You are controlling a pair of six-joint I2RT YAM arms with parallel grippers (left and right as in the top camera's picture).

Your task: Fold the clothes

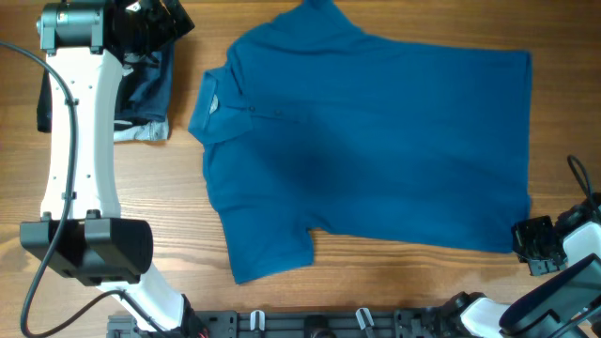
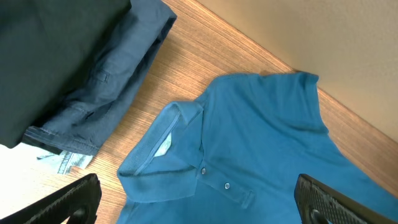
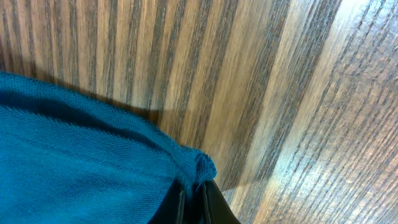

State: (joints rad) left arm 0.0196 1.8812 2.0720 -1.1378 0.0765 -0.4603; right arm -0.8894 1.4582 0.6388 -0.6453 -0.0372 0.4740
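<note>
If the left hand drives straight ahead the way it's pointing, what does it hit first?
Most likely the polo shirt, around its collar and button placket, which sit centred ahead of the open left hand. Depth is unclear from the wrist view.

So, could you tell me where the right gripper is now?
In the overhead view, the right gripper is at the lower right edge, shut on the blue polo shirt's hem corner.
</note>
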